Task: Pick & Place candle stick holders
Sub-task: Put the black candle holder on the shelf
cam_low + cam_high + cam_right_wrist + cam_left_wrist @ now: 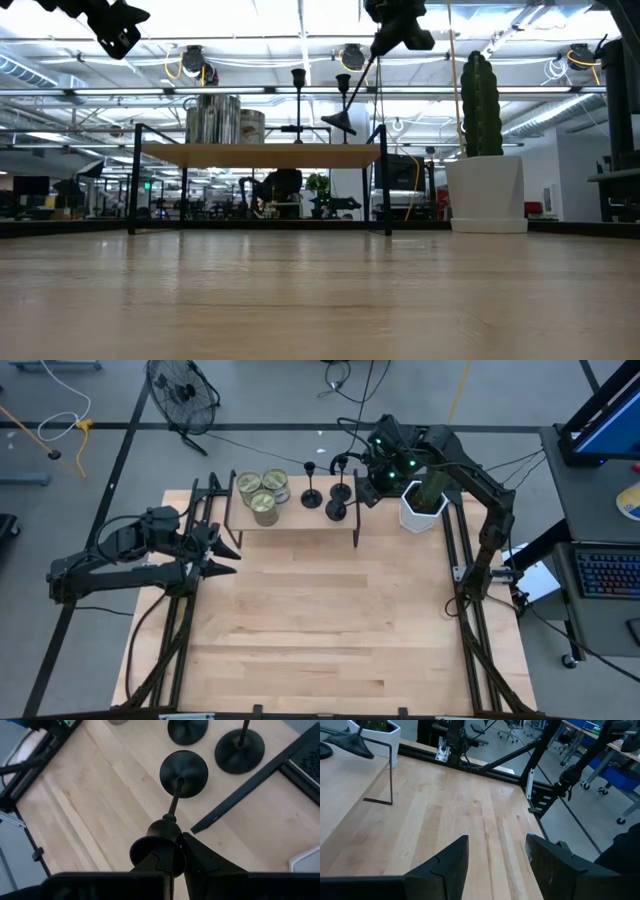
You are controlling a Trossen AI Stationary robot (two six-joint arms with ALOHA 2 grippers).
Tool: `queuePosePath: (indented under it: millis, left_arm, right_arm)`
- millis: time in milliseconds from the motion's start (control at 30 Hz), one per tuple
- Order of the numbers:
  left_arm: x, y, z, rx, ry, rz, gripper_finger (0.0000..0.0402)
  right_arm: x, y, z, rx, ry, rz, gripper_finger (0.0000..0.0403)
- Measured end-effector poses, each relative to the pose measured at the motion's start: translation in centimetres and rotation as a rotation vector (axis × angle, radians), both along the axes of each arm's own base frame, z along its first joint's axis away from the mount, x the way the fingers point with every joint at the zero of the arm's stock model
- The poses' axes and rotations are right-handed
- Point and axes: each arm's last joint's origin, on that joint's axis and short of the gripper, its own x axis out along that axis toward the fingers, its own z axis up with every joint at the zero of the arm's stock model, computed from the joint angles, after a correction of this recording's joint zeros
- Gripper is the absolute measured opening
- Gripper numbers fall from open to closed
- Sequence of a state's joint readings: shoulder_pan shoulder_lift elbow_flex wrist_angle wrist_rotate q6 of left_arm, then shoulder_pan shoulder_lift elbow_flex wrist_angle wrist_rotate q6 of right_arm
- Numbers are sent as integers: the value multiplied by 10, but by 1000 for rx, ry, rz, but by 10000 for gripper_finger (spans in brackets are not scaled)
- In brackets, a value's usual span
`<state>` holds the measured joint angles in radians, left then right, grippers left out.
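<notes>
Candlestick (183, 775) hangs tilted above the shelf (300, 519), right claw (172, 851) clenched on its cup end, beside two standing ones (312, 498). A swinging base could topple them. Left claw (496, 857) waits half-open, empty.

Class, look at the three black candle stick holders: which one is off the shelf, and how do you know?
The candle stick holder in the right gripper: it hangs tilted, base lifted clear, while the other two stand upright on the shelf.
</notes>
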<state>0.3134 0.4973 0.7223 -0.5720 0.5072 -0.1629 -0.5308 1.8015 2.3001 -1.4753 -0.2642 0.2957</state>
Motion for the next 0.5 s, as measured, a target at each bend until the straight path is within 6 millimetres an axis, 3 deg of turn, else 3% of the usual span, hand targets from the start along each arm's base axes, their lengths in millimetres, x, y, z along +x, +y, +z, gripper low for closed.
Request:
queuePosePath:
  millis: [500]
  left_arm:
    - [0, 0, 0, -9, 2, 3, 205]
  right_arm:
    - [1, -2, 0, -61, 10, -11, 13]
